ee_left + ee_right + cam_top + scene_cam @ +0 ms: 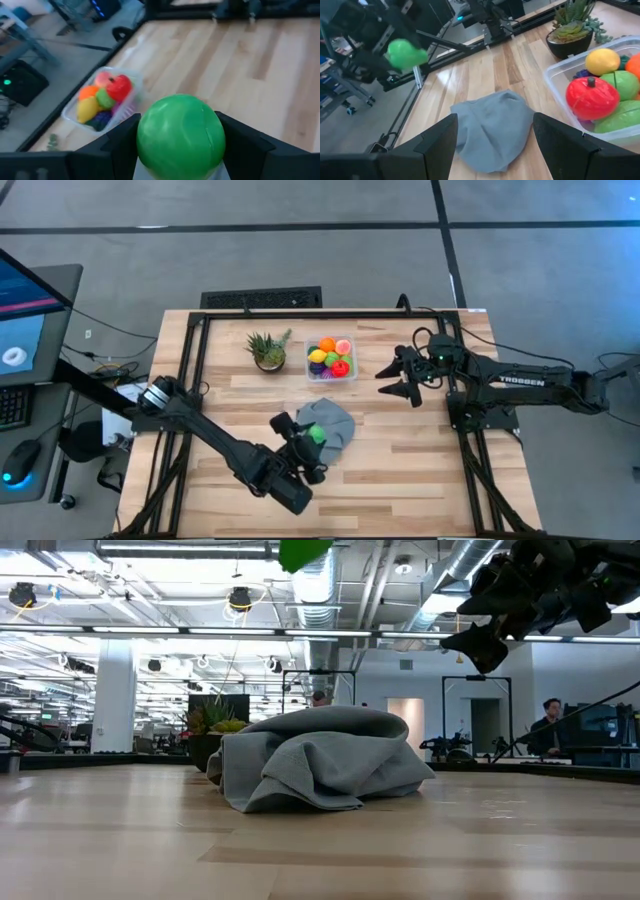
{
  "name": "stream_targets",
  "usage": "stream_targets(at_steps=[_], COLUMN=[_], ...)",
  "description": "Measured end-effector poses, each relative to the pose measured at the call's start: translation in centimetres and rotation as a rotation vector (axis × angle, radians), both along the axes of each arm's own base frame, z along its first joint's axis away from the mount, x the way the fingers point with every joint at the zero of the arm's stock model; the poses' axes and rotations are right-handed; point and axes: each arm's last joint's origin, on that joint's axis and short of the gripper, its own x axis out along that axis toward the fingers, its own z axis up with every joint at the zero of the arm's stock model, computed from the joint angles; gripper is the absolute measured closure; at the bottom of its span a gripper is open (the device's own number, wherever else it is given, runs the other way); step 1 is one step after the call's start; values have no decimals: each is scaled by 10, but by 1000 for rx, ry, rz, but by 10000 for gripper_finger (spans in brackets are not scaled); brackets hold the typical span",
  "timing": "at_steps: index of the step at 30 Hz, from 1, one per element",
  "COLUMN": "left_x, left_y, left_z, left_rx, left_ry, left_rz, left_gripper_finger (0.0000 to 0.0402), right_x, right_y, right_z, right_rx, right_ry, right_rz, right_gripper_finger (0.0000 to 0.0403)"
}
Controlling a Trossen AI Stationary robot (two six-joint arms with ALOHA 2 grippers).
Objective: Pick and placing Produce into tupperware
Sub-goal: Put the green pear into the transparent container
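Green ball held above the cloth

My left tool [181, 145] is clamped on 1 green ball [181, 137] over the grey cloth [329, 424]. My right tool [397, 379], fingers apart and empty, waits right of the tupperware [349, 370] near the tabletop's [400, 450] far edge.

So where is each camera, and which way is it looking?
High: above the table, looking straight down; both arms show.
Low: at table height, facing the grey cloth; the right claw hangs above.
Left wrist: on the left claw, facing the tupperware.
Right wrist: on the right arm, fingers showing.
Both wrist views share the green ball.
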Motion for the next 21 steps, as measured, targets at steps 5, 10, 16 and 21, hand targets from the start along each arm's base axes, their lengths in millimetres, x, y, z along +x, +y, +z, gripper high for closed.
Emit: stream_targets(at_steps=[5,10,16,21], left_x=[-12,-17,-4,8], left_y=[9,13,15,20], left_z=[13,25,30,32], left_rx=[23,14,6,28], left_ry=[-61,-99,-137,-124], left_rz=[42,37,9,-37], left_gripper_finger=[181,181,181,181], right_x=[0,0,1,2], right_y=[0,0,-1,-1], right_z=[0,1,3,5], right_rx=[6,3,-14,-5], right_ry=[1,-6,-34,-47], right_rz=[-5,-6,-26,-31], right_gripper_finger=[121,121,121,121])
